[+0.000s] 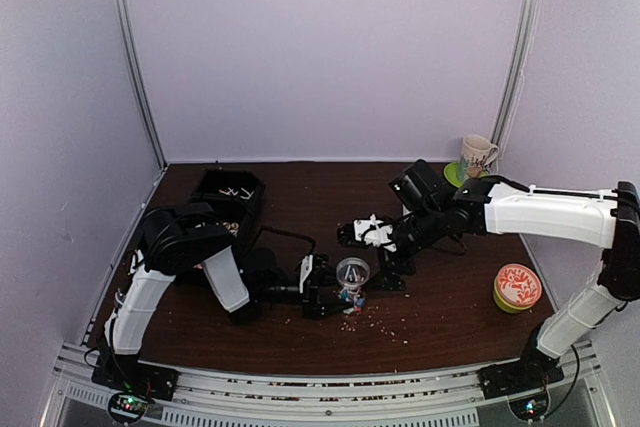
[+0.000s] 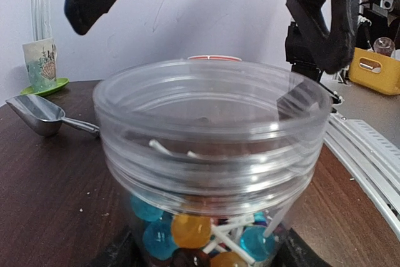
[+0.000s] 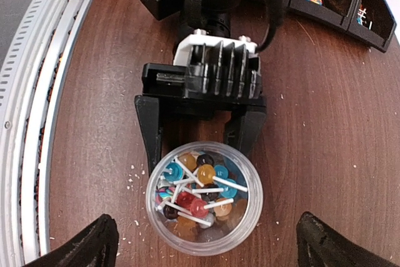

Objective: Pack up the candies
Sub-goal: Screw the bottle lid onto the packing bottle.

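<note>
The left gripper (image 3: 199, 149) pinches the clear jar (image 3: 153, 214) standing on the bench (image 1: 300, 197), and the candies (image 3: 206, 173) lie inside it. The right gripper (image 1: 348, 235) hangs spread wide just above, at the jar's 1 o'clock.

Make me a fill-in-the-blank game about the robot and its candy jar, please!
The candies in the clear jar have white ___. The jar has no ___ on top. The left gripper is ___ on the jar. The right gripper has its jaws ___.
Missing words: sticks; lid; shut; open.
</note>
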Tool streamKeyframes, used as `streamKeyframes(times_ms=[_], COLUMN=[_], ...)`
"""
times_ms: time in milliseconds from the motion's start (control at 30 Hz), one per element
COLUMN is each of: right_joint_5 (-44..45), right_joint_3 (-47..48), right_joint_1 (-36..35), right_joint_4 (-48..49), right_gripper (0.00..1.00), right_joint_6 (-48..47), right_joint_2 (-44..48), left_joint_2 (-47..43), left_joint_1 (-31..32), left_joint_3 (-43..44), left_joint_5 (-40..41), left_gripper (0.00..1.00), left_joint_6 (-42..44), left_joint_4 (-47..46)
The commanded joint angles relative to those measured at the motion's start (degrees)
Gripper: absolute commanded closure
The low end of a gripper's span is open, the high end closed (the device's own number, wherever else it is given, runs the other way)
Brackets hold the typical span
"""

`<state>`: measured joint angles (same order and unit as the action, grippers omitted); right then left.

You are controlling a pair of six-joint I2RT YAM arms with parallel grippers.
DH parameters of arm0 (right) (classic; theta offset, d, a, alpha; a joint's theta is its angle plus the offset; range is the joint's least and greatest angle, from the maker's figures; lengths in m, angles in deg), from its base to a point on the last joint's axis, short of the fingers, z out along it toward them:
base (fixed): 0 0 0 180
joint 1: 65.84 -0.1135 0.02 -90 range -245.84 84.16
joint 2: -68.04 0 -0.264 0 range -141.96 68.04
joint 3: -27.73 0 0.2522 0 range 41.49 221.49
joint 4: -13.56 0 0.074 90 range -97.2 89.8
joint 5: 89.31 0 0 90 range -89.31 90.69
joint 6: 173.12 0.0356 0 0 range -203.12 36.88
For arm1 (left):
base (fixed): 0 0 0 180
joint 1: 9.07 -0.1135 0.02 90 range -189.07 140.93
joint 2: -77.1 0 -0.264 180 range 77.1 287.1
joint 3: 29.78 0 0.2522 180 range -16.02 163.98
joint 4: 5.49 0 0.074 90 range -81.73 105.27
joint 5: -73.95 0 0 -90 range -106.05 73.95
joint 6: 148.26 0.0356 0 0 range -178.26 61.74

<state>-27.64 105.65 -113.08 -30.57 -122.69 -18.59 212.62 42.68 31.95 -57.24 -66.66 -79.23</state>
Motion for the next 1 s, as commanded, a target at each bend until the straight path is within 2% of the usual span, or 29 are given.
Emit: streamKeyframes(times_ms=[0,233,967], right_joint_5=[-5.01,-5.06,-5.45], right_joint_3=[2.50,4.40,2.90], right_joint_1=[0.15,-0.03,-0.48], right_joint_4=[0.12,1.07,1.54], right_gripper=[0.01,0.08,0.14], right_joint_6=[-2.83,-0.70,0.67], right_joint_2=[-2.07,-5.10,-6.81], left_joint_2=[2.75,2.88,2.90], left_joint_1=[0.02,0.02,0.03], left_joint_3=[0.00,0.20,0.29], left_joint_5=[-3.96,-3.92,-2.01], left_gripper=[0.51,0.51,0.51], left_joint_6=[-0.32,-0.38,-0.43], left_joint_4=[0.93,1.11,1.81])
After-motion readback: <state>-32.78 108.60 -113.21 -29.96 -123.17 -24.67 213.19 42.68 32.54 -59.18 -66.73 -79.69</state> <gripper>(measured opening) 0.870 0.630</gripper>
